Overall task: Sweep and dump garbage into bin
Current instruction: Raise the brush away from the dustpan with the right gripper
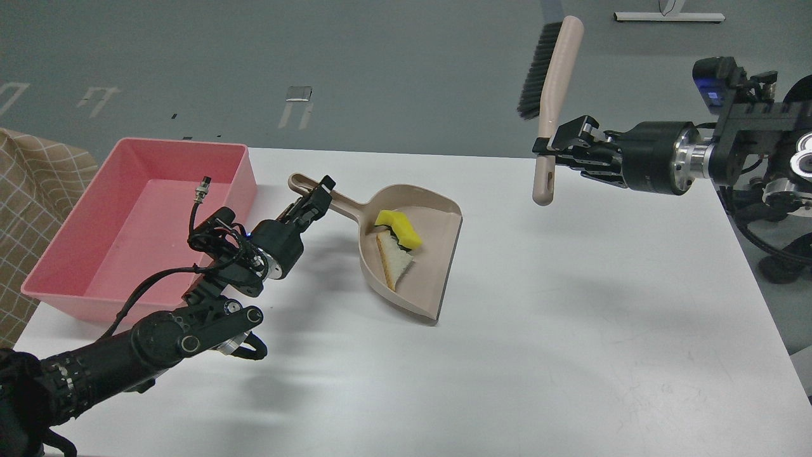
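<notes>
Sweeping looks done; dumping is the step in hand. The sponge [401, 230] and bread slice [394, 261] are seen lying inside the dustpan [431, 254], which is held just off the tabletop [571, 330]. The left gripper [315, 202] is at the dustpan handle [330, 198], fingers apparently closed on it, tho contact is partly hidden. The right gripper [558, 145] is clamped on the brush [553, 95], held upright at approx. 1 o'clock, clear of the tabletop. The bin [76, 298] sits at 9 o'clock. Pan's long axis runs 10-to-4, mouth toward 4. Next: pan is to be kept level, carried over the bin, tipped.
</notes>
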### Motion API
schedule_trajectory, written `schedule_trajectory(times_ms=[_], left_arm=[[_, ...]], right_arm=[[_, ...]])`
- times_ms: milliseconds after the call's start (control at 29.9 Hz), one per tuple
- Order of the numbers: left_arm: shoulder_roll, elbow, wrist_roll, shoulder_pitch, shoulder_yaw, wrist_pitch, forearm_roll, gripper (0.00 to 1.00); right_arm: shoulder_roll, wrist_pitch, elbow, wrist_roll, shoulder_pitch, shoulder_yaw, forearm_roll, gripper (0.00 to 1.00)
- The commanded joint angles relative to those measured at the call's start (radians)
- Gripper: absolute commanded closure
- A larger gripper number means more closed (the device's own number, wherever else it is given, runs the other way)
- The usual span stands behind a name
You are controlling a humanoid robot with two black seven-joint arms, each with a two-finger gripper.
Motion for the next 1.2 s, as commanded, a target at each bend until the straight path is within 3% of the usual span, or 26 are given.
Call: schedule_trajectory(times_ms=[0, 1170], left_arm=[[0.021, -0.050, 0.000, -0.011, -0.001, 0.000, -0.053, 1.00], [0.077, -0.123, -0.007, -0.035, -0.030, 0.000, -0.232, 1.00]], right_arm=[[-0.017, 0.000, 0.000, 0.001, -0.007, 0.000, 0.000, 1.00], [-0.090, 0.000, 0.006, 0.003, -0.056, 0.000, 0.000, 1.00]])
